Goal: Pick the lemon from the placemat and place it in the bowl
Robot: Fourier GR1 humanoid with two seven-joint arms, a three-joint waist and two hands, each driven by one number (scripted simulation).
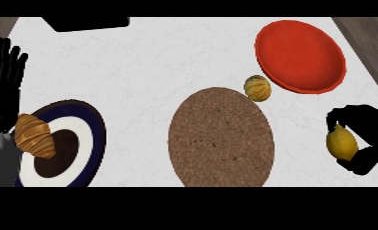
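As the black right hand [362, 116] clasps the oval yellow lemon [342, 143], the round red bowl [300, 56] lies ahead-left; best clear its rim first.

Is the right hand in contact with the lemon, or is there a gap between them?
Touching. In the head view the right hand curls round the lemon, black fingers overlapping its upper and lower ends.
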